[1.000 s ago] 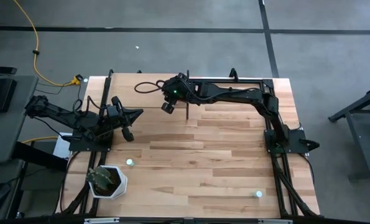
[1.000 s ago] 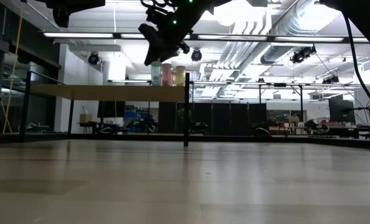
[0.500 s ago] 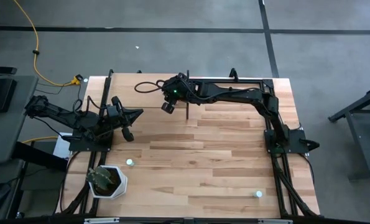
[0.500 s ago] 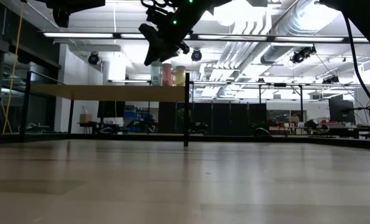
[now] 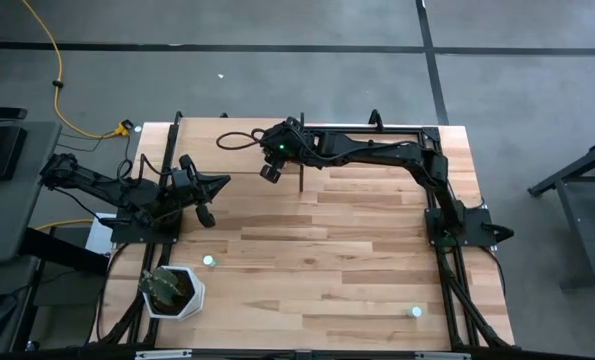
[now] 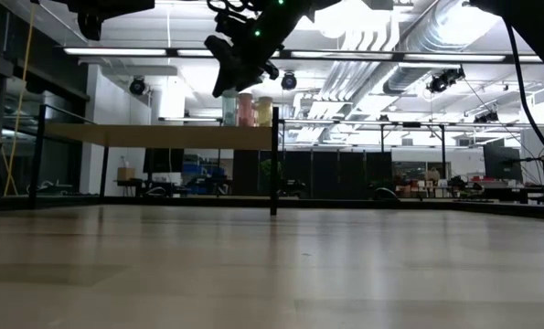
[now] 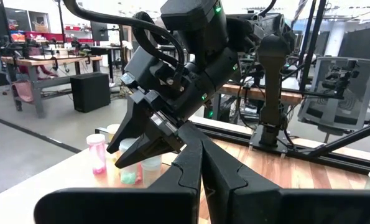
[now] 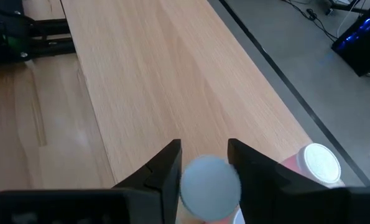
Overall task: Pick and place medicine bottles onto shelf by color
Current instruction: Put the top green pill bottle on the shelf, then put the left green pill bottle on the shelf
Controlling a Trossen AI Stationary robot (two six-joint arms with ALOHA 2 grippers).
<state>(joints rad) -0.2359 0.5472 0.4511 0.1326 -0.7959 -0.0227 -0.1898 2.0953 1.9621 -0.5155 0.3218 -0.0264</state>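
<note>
The right pincer point(image 5: 268, 172) hangs above the shelf point(image 8: 172, 81), the pale wooden board on black posts at the far side of the tabletop point(image 5: 327, 260), close to the board's right end post. Its fingers point(image 8: 163, 168) stand narrowly apart with a pale blue-green capped bottle point(image 8: 209, 180) between them; the pads seem to touch the cap, though the wrist view is too tight to be sure of a firm hold. Just beside it on the shelf stands a pink bottle with a white cap point(image 8: 318, 163). From table height, a pale blue-green, a pink and a yellowish bottle point(image 6: 264, 111) stand in a row on the board beneath the pincer.

The left pincer point(image 5: 220, 182) waits over the left part of the tabletop, its fingers point(image 7: 219, 171) pressed together with nothing between them.

Two more pale bottles stand on the tabletop: one point(image 5: 208, 261) on the left, near the white pot with a plant point(image 5: 173, 291), and another point(image 5: 415, 312) near the front right.
</note>
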